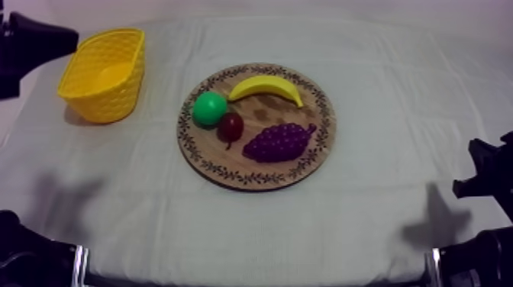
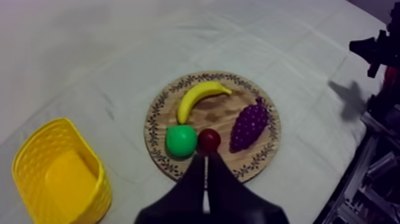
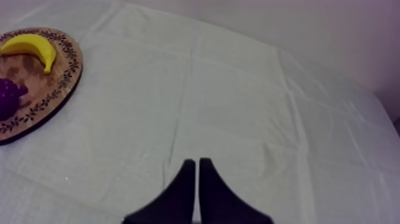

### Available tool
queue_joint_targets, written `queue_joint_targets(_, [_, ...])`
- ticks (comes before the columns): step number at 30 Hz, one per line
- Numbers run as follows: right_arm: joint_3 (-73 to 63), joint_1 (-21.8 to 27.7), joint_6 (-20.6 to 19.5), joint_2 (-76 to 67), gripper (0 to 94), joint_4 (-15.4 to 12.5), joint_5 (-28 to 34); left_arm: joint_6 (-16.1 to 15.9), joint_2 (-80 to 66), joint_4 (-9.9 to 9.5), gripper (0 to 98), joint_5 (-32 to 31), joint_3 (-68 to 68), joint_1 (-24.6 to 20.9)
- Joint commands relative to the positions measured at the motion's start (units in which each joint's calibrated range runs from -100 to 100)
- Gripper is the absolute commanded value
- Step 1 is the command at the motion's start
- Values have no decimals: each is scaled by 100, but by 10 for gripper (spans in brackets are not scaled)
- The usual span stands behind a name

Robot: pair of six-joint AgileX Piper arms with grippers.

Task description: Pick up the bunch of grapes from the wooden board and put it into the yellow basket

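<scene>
The purple bunch of grapes [image 1: 279,142] lies on the round wooden board [image 1: 305,164] at the table's middle, on the side toward the front and right. The yellow basket [image 1: 103,72] stands empty at the back left. My left gripper [image 2: 206,157] hangs high beside the basket, its fingers together as a narrow wedge with nothing in them; the grapes [image 2: 249,126] lie beyond it and to the side. My right gripper [image 3: 196,161] is shut on nothing above bare cloth, well away from the board [image 3: 56,95].
Also on the board are a banana [image 1: 266,88], a green apple [image 1: 209,108] and a small red fruit [image 1: 230,126] touching the apple. My left arm [image 1: 34,38] shows dark beside the basket; my right arm [image 1: 488,172] sits at the right edge.
</scene>
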Motion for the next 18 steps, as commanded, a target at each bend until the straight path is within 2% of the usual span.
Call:
queue_joint_targets(1, [-4, 0, 0, 0, 3, -2, 0, -9, 772, -30, 0, 523, -1055, 91])
queue_joint_targets(8, [-4, 0, 0, 0, 3, -2, 0, 1, 1922, -209, 0, 1404, -2297, 508])
queue_joint_targets(18, [-4, 0, 0, 0, 3, -2, 0, -74, 3363, -287, 0, 1851, -3159, 942])
